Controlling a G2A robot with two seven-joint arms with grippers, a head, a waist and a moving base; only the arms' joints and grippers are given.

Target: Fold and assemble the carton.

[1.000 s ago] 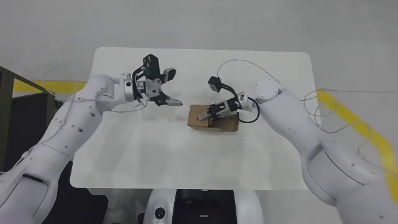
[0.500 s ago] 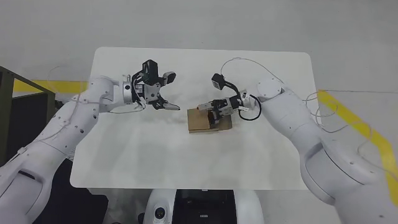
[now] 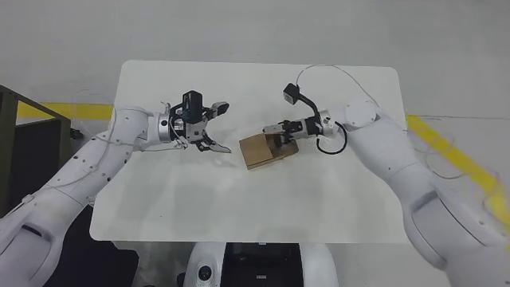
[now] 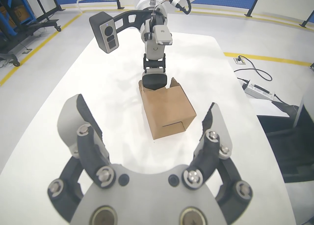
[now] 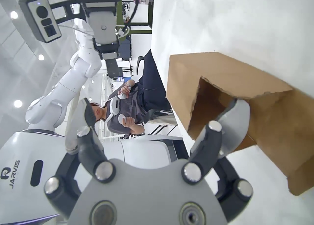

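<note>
A brown carton (image 3: 264,152) lies on its side in the middle of the white table (image 3: 335,199); its near end is folded shut (image 4: 171,126) and its far end is open with a torn flap (image 5: 245,93). My right gripper (image 3: 280,130) is open at that open end: one finger (image 5: 233,118) is inside the carton (image 5: 215,74), the other (image 5: 87,113) is outside above it. The right gripper (image 4: 155,81) looks pressed into the carton's far end. My left gripper (image 3: 221,127) stands open just left of the carton (image 4: 166,108), fingers (image 4: 81,110) spread wide, not touching it.
The table edge (image 4: 235,64) runs well away from the carton's right side. A dark cart (image 3: 20,139) stands off the table's left edge. Cables (image 3: 319,72) loop above the right arm.
The right gripper has drawn back to the right, off the carton's top to its open end. The carton has turned slightly. The left gripper has come lower and nearer the carton.
</note>
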